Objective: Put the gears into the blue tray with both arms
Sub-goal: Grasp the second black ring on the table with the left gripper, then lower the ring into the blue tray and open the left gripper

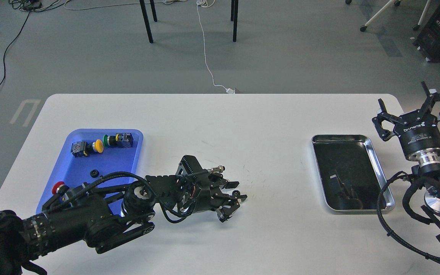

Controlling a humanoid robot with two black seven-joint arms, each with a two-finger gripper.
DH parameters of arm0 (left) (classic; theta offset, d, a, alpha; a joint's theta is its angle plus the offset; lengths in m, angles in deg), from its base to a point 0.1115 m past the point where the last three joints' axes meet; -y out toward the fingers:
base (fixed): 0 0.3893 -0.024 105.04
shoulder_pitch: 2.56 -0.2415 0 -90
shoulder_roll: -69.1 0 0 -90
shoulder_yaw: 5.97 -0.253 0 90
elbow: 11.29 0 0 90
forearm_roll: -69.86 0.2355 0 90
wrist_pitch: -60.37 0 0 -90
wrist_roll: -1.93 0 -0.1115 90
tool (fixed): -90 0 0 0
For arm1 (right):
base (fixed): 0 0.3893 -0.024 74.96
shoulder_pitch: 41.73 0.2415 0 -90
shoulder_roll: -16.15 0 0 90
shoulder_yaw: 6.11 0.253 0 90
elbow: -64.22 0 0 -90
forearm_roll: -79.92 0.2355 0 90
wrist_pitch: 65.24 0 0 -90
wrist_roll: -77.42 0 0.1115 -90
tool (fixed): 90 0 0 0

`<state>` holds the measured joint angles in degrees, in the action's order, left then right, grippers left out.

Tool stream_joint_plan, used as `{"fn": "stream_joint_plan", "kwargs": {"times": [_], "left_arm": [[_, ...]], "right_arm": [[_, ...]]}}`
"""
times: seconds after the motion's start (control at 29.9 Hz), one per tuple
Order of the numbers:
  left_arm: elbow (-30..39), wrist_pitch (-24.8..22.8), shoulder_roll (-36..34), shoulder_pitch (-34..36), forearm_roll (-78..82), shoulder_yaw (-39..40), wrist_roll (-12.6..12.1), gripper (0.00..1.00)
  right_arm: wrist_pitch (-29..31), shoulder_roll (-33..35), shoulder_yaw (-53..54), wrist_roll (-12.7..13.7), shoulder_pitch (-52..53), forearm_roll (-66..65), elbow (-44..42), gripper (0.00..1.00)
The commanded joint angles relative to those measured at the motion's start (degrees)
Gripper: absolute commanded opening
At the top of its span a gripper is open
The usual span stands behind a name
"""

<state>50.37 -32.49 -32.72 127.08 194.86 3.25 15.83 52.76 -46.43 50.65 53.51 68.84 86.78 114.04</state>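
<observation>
One small black gear [235, 193] lies on the white table between the fingers of my left gripper [235, 192]. That gripper is low over the table's middle, open, with its fingers on either side of the gear. A second gear [94, 173] rests inside the blue tray [136, 134] at the left. My left arm partly covers the tray's near right corner. My right gripper [409, 106] is open and empty, raised at the far right beyond the silver tray.
The blue tray also holds a yellow push-button switch [90, 147], a green one [117, 140] and a red one [58, 188]. A shiny silver tray [376, 156] with a dark bottom sits at the right. Table edges lie close on the right and in front.
</observation>
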Motion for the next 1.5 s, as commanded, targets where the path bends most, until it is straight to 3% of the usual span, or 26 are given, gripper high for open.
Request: {"fn": "stream_joint_plan", "kwargs": {"times": [0.0, 0.2, 0.5, 0.84, 1.07, 1.2, 1.47], "left_arm": [[0.0, 0.0, -0.2, -0.1, 0.0, 0.0, 0.1, 0.34], [0.1, 0.2, -0.7, -0.2, 0.0, 0.0, 0.2, 0.19], [3.7, 2.1, -4.6, -0.1, 0.0, 1.2, 0.5, 0.17], [17.6, 4.6, -25.9, 0.2, 0.0, 8.7, 0.9, 0.18], [12.9, 6.0, -36.4, -0.3, -5.7, 8.0, 1.0, 0.18], [8.0, 6.3, -36.9, -3.8, -6.0, 6.9, 1.0, 0.19], [5.8, 7.0, -36.1, -7.8, -5.9, 6.9, 0.9, 0.22]], "right_arm": [[0.0, 0.0, -0.1, 0.0, 0.0, 0.0, 0.0, 0.97], [0.0, 0.0, -0.1, 0.0, 0.0, 0.0, 0.0, 0.97], [0.0, 0.0, 0.0, 0.0, 0.0, 0.0, 0.0, 0.97], [0.0, 0.0, 0.4, 0.0, -0.1, 0.0, -0.2, 0.97], [0.0, -0.1, 0.3, 0.0, -0.1, -0.1, -0.2, 0.97], [0.0, -0.2, 0.3, 0.0, -0.1, -0.1, -0.1, 0.97], [0.0, 0.0, 0.3, 0.0, 0.0, -0.1, -0.1, 0.97]]}}
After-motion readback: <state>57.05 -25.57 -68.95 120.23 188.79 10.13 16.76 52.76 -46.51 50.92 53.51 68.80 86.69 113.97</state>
